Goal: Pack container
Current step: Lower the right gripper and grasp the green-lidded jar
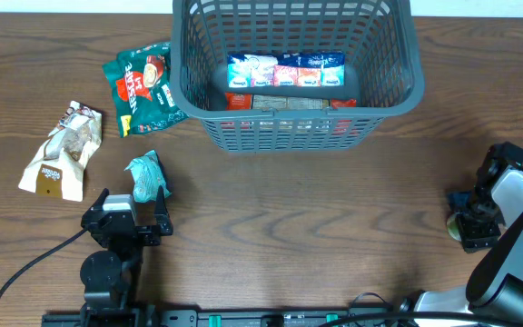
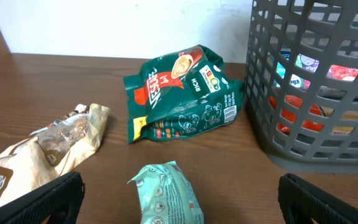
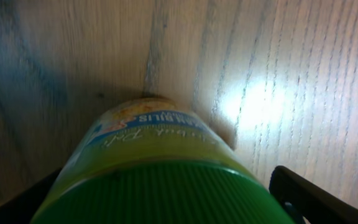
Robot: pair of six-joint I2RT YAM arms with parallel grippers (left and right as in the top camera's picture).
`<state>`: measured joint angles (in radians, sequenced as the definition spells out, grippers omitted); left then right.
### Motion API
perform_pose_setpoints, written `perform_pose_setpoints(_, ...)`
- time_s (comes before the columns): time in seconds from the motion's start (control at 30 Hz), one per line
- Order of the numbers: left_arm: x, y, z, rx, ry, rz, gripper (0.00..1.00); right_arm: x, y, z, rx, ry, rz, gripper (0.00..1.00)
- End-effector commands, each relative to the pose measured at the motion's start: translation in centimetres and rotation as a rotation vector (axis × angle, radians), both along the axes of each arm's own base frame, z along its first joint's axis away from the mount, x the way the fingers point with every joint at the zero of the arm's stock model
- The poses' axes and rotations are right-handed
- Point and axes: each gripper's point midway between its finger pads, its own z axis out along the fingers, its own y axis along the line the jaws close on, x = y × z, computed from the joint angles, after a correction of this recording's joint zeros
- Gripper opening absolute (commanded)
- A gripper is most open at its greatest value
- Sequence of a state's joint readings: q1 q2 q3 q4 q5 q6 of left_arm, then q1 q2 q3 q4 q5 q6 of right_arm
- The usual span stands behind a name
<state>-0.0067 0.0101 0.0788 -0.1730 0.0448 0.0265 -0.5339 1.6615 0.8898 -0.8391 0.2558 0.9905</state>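
1. Right end effector (image 1: 473,229): fingers sit either side of a green-capped bottle (image 3: 160,174); cannot tell whether they press it or stand just clear.
2. Left end effector (image 1: 136,205): jaws wide apart, empty, just in front of a teal packet (image 1: 145,176).
3. Step in hand, judged: right-side grasp on the bottle. To do it well: centre the bottle between the fingers, grip the body under the cap, squeeze firmly since a round smooth wall could slip, lift straight up before swinging.
4. Target: container (image 1: 298,113) at far centre of the desk (image 1: 316,209), well apart from the bottle, with packs (image 1: 284,71) lying inside. Clear the thick rim, release low beside the packs.
5. Right arm: folded close at the right edge, wrist pitched down at the desk; bottle upright or tilted, unclear.
6. Left arm: low at near left, wrist level, facing a green bag (image 1: 143,86), a beige bag (image 1: 62,150) and the container.
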Motion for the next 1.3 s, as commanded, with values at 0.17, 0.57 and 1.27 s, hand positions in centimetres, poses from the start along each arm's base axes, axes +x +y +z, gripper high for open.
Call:
perform_pose_setpoints(0.17,0.0,0.2,-1.2,0.007,0.026,0.009,0.98,-0.5,-0.4,-0.2,-0.003,0.004,-0.008,0.90)
perform_pose_setpoints(0.57,0.0,0.2,-1.2,0.007,0.026,0.009,0.99,-0.2,-1.3,-0.4,0.011,-0.038,-0.019,0.91)
perform_pose_setpoints(1.27,0.0,0.2,-1.2,0.007,0.026,0.009,0.99,1.0,-0.9,-0.2,0.066,-0.082,0.097,0.01)
